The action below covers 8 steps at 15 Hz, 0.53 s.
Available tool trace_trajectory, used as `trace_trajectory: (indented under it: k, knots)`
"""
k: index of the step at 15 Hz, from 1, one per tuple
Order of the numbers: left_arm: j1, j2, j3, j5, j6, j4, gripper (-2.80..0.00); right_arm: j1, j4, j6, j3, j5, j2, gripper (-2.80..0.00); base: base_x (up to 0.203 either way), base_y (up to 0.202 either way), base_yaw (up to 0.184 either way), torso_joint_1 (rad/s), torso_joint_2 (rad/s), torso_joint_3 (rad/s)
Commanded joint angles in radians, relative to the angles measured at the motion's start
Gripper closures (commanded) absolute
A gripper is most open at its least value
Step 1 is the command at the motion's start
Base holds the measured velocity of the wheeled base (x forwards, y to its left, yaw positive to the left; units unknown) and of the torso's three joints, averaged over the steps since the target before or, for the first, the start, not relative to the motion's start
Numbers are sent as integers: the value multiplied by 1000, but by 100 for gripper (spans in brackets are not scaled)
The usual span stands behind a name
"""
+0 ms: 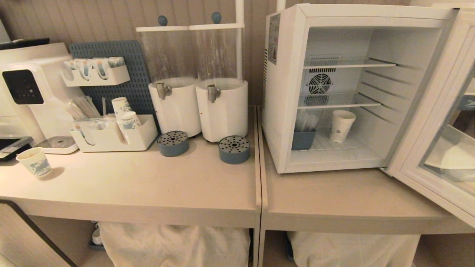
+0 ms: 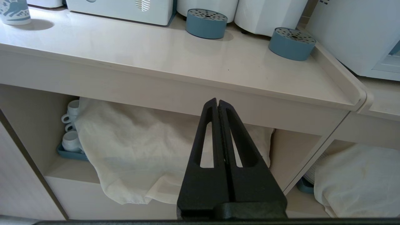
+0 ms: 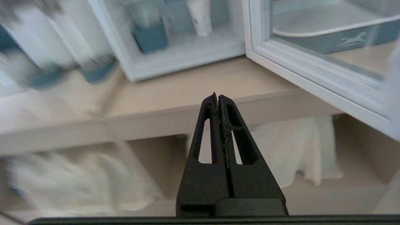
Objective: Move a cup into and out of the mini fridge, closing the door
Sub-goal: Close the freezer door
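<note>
Counter (image 1: 148, 185), one mini fridge (image 1: 282, 111) (door (image 1: 438, 129) open), several cups (image 1: 341, 126)

Matte black left gripper (image 2: 217, 101): two tapered fingers, each with a long triangular cut-out, rising from a broad black base. The right gripper (image 3: 217, 96) matches it (frayed fibres along its seam).

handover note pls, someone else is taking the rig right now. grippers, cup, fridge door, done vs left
Left gripper: shut, empty, parked below the counter edge.
Right gripper: shut, empty, low in front of the counter, facing the mini fridge.
Cup: upright on the fridge's bottom shelf, beside a blue bin.
Door: swung wide open to the right.
Done: cup is inside.
Left: judging by the task, close the door, later take the cup out and close again.
</note>
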Motion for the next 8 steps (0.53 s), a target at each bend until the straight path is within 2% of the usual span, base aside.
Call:
trace_trajectory:
  k: [1, 2, 4, 5, 8]
  knots:
    - [0, 0, 0, 0, -3, -1, 0, 0, -290, -68, 264, 3, -3, 0, 0, 0, 0, 0, 0, 0]
    - [0, 0, 0, 0, -1, -1, 0, 0, -372, -111, 389, 10, -3, 0, 0, 0, 0, 0, 0, 0]
    - [0, 0, 0, 0, -1, 0, 0, 0, -450, -183, 509, 29, 10, 0, 0, 0, 0, 0, 0, 0]
    - [0, 0, 0, 0, -1, -1, 0, 0, -466, -211, 509, 37, 6, 0, 0, 0, 0, 0, 0, 0]
    - [0, 1, 0, 0, -1, -1, 0, 0, -483, -189, 479, 43, -3, 0, 0, 0, 0, 0, 0, 0]
